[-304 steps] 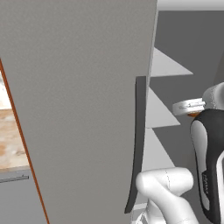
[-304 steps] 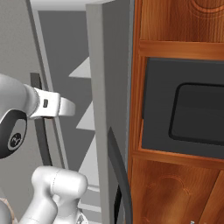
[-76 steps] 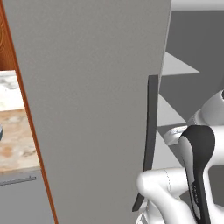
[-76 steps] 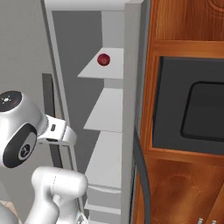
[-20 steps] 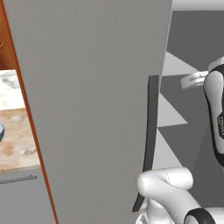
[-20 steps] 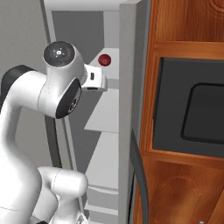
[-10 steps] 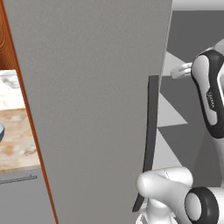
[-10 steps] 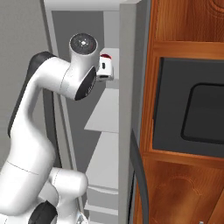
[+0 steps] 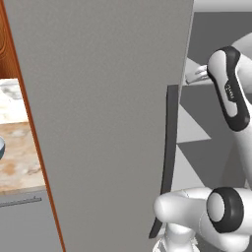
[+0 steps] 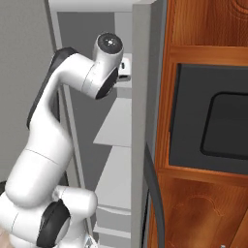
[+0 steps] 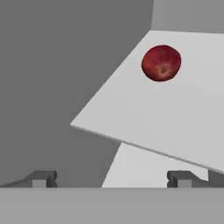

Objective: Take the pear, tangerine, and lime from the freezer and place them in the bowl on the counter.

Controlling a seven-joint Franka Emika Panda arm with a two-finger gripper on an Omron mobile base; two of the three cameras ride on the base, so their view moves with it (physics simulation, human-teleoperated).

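Left base view: I have my arm reaching past the open freezer [image 9: 108, 123] door toward an upper shelf; the bowl [image 9: 1, 147] sits on the counter [image 9: 19, 162] left of that door.
Right base view: my wrist is at the upper shelf [image 10: 127, 87].
Hand view: gripper [image 11: 111, 177] spread wide, holding nothing. A red round fruit [image 11: 161, 63] lies ahead, right of centre on the shelf; I can't see the tangerine, pear or lime

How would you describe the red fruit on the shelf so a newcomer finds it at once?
Start at the open freezer and its pale shelf ahead of the gripper. The red fruit sits alone there: round, dark red, the one coloured thing against grey.
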